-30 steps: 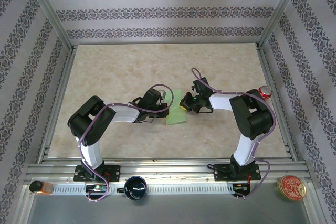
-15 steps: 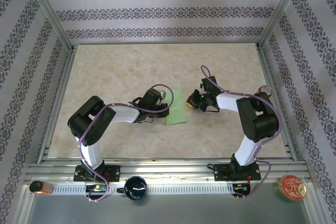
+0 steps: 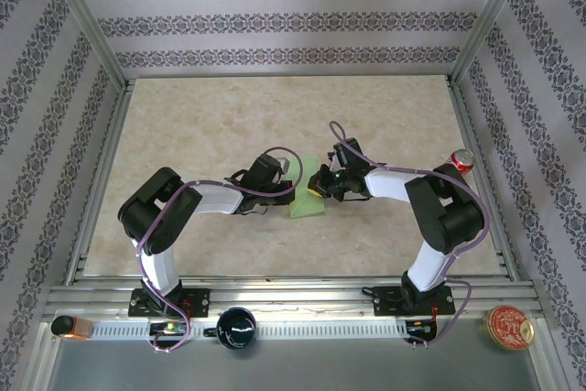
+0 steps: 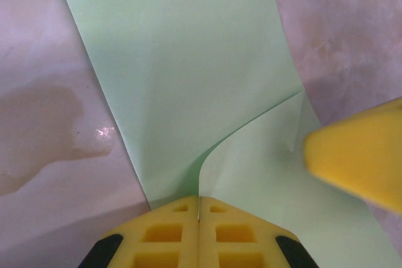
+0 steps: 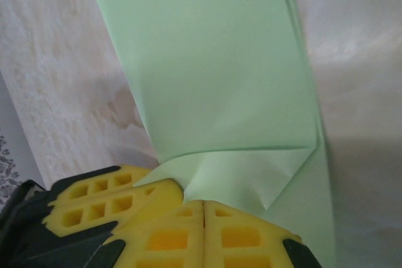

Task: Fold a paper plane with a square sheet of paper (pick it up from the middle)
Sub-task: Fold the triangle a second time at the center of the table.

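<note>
Light, floppy and quick to crease, the folded light-green sheet of paper [image 3: 307,202] lies between the arms, best held by an edge: the closed left gripper [image 4: 199,201] seemingly pinches its lifted flap, the closed right gripper [image 5: 204,205] touches a turned corner.

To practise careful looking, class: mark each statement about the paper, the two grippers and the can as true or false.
1. The left gripper and the right gripper are both shut. True.
2. The paper lies fully flat, with no fold. False: a corner flap is turned over.
3. A red can stands near the right edge of the table. True.
4. The grippers sit at opposite ends of the table. False: both meet at the paper, in the middle.
</note>
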